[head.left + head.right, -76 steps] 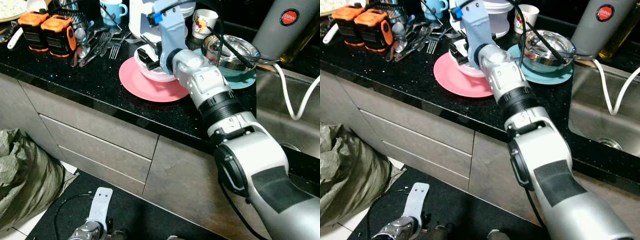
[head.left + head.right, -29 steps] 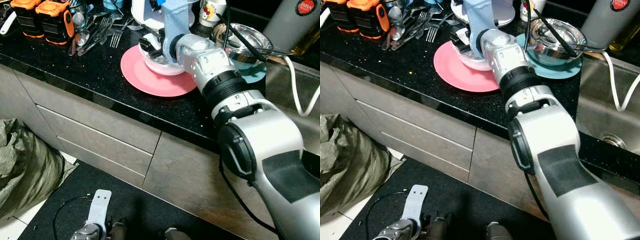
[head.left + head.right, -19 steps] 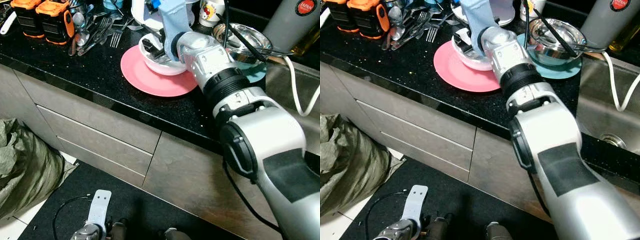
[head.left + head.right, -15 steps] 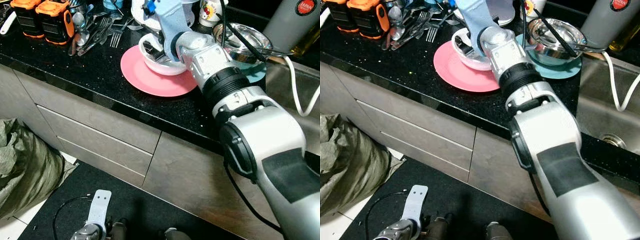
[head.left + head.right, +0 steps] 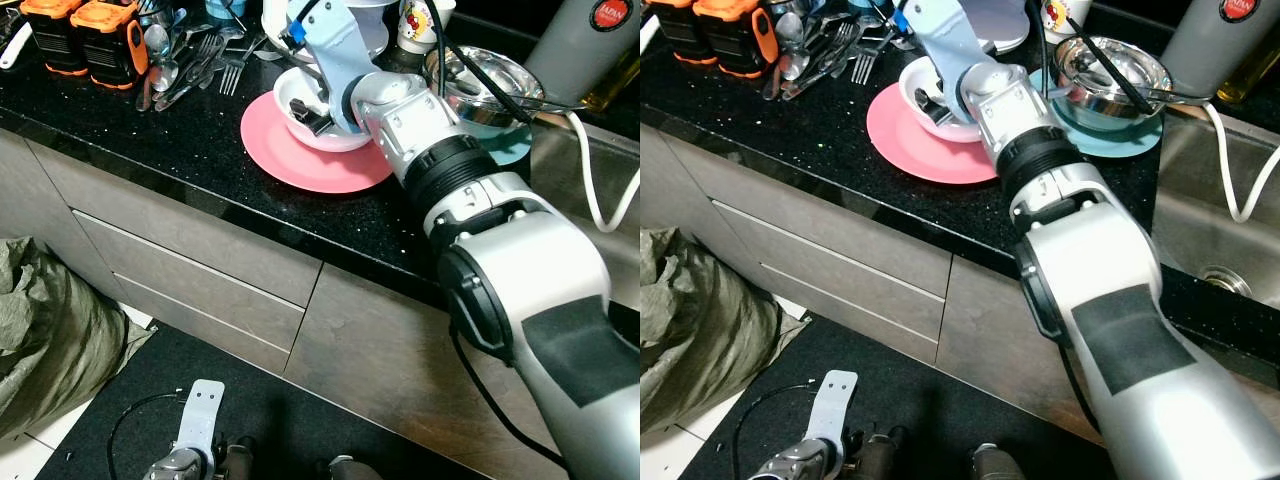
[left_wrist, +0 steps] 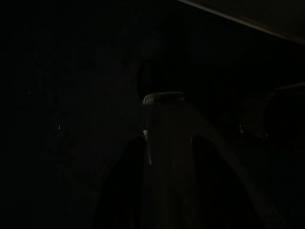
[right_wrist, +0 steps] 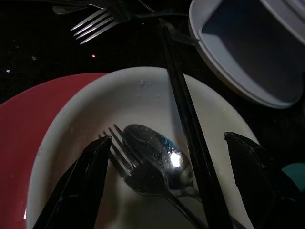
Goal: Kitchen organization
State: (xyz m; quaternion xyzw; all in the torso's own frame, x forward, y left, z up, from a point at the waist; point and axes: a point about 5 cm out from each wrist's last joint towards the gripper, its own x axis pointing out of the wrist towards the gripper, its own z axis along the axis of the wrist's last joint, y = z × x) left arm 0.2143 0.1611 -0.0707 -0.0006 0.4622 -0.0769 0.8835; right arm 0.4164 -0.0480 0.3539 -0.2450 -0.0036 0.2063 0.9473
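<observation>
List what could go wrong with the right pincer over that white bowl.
1. The open right pincer straddles a fork, a spoon and chopsticks lying together in the white bowl; closing may catch several or none.
2. The bowl merely rests on the pink plate; pressing down could slide or tip it.

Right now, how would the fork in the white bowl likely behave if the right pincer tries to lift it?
The fork looks metal: probably stiff and slippery. The spoon overlaps it in the white bowl, so both may shift. The right pincer is open around them.
</observation>
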